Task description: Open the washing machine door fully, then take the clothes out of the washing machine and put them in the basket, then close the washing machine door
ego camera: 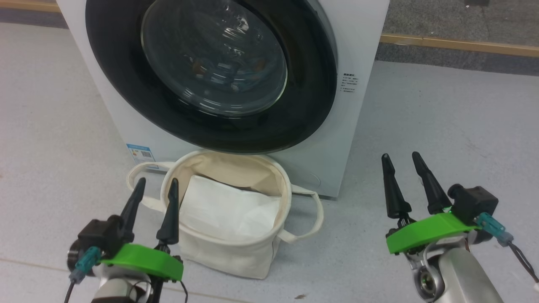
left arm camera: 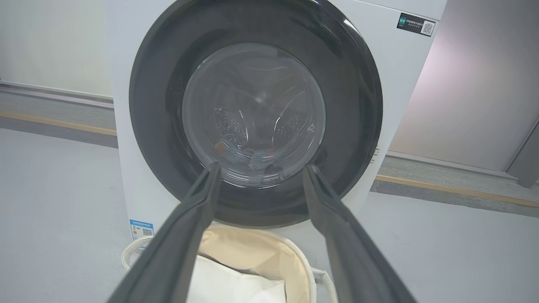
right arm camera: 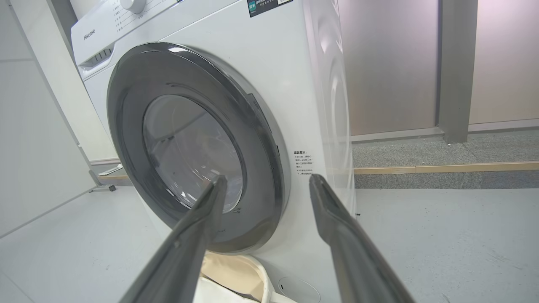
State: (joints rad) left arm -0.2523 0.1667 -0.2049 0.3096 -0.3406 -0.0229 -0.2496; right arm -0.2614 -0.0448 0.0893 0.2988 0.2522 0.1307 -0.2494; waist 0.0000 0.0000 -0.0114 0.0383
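The white washing machine (ego camera: 362,42) stands at the top centre, and the washing machine door (ego camera: 311,84), with its glossy black rim and domed glass, lies flat against the front. Behind the glass lie bits of blue and orange clothes (left arm camera: 252,159). Directly below the door the cream basket (ego camera: 227,252) sits on the floor. My left gripper (ego camera: 157,182) is open at the basket's left rim and holds nothing. It points at the door's lower glass in the left wrist view (left arm camera: 262,167). My right gripper (ego camera: 400,155) is open and holds nothing, right of the machine's corner, facing the door's right edge (right arm camera: 268,178).
A flat white folded sheet (ego camera: 223,210) lies inside the basket. Grey floor spreads to both sides of the machine. A yellow floor strip (ego camera: 463,44) and a raised grey step run behind at the right. A blue sticker (ego camera: 141,153) marks the machine's lower left corner.
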